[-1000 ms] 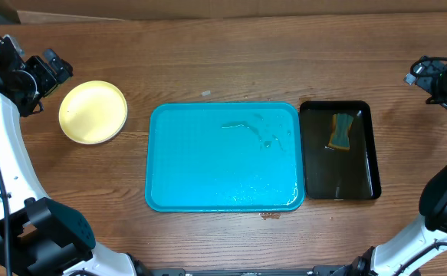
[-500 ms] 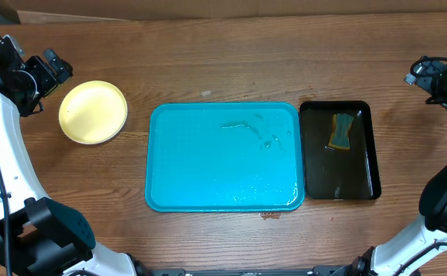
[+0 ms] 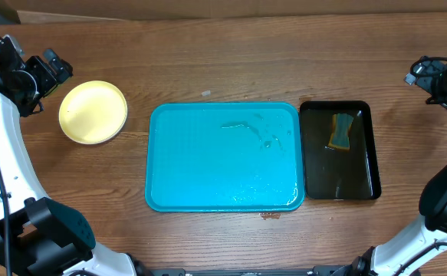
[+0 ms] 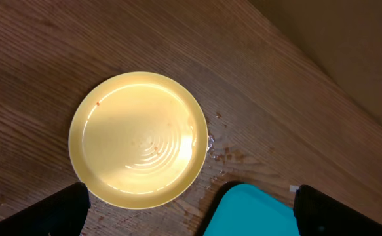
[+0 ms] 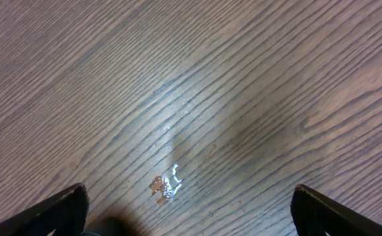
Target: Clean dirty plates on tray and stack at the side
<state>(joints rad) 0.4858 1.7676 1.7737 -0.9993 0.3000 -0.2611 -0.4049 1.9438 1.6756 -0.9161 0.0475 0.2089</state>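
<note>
Desk (image 3: 231, 61): brown wood grain, wet specks.
Tray (image 3: 223, 157): turquoise, centre.
Plate (image 3: 93, 112): pale yellow, just beside left end effector (image 3: 54, 67), not touching.
Left end effector: fingers apart, empty.
Right end effector (image 3: 422, 79): fingers apart, empty.

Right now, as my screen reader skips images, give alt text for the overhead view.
A wet turquoise tray with no plates on it lies centred on a wooden table. A pale yellow plate sits to its left, a black tray holding a sponge to its right. The left gripper and right gripper hang open at the side edges.
</note>
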